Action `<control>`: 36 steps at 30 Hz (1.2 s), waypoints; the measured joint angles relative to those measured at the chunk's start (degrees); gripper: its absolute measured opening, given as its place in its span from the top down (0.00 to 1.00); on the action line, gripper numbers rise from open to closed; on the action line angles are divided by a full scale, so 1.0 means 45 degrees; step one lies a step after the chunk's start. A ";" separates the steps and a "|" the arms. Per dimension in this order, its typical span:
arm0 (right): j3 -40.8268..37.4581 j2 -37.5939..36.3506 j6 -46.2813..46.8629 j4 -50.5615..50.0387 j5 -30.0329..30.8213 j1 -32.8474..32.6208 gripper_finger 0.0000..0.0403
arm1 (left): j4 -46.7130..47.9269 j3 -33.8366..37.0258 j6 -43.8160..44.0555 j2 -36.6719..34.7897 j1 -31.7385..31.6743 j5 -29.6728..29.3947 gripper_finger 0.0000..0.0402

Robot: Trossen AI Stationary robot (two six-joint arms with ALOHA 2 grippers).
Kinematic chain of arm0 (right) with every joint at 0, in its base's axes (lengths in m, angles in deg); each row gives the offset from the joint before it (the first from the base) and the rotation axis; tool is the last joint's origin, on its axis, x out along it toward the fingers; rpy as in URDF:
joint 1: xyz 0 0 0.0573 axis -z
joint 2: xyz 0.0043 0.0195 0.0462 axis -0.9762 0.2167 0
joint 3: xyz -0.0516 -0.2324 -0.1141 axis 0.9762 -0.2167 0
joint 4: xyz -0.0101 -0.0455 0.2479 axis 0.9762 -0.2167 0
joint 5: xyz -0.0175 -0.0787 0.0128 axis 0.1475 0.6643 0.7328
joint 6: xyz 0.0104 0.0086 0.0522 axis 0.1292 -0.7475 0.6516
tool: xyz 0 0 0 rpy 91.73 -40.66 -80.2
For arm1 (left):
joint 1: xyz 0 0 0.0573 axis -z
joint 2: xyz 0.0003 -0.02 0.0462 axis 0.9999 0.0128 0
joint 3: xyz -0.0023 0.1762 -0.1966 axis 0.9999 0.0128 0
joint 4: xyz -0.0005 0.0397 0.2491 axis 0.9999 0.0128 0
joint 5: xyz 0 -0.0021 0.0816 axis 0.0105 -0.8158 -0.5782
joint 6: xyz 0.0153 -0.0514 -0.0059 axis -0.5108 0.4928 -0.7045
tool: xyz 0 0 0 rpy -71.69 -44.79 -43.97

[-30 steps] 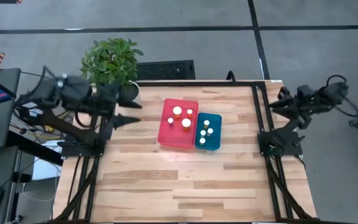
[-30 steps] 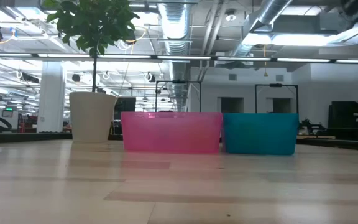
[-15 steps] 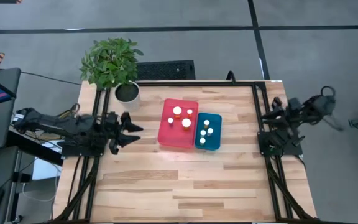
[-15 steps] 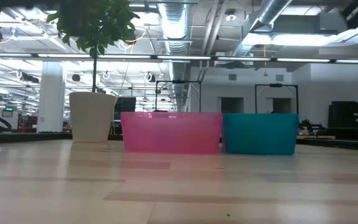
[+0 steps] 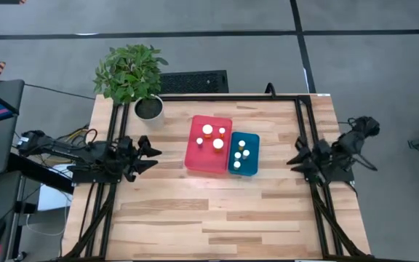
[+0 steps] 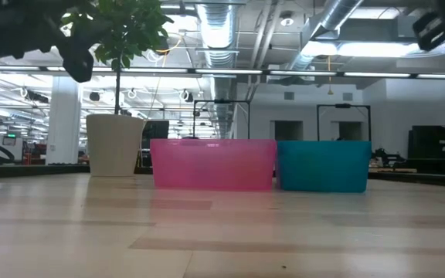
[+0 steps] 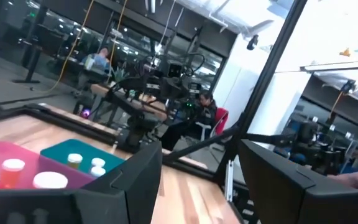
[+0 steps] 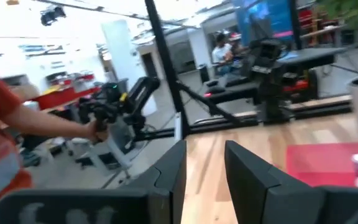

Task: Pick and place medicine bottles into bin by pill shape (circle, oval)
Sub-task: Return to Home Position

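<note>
Table (image 5: 217, 211): bottles (image 5: 207, 129) half-hidden in bins (image 5: 195, 159) (labels unreadable); left gripper (image 5: 153, 156), right gripper (image 5: 294, 158) spread, empty.

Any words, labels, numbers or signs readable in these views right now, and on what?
Nothing can be read in any view.
Bottles in the pink bin and blue bin: only white caps show from above, no label visible.
Green sign in the room behind the table: too small to read.
Blue screen in the room: blurred, unreadable.
</note>
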 joint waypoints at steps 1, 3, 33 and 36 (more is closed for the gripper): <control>-0.0374 0.0004 -0.0001 0.0439 -0.0210 0.0072 0.70 | 0.0074 0.0000 -0.0050 -0.0057 0.0000 0.0005 0.49; -0.0973 0.0014 0.0004 0.1035 -0.0406 0.0274 0.70 | 0.0467 0.0002 -0.0089 -0.0146 -0.0005 0.0057 0.49; -0.4038 0.0028 0.0071 0.5677 -0.2550 0.4575 0.70 | 0.3589 0.0019 0.0202 -0.2676 0.0005 0.3767 0.49; -0.4043 0.0021 -0.2735 0.8086 -0.2724 0.4697 0.70 | 0.5661 0.0019 -0.0359 -0.4714 0.0000 0.2465 0.49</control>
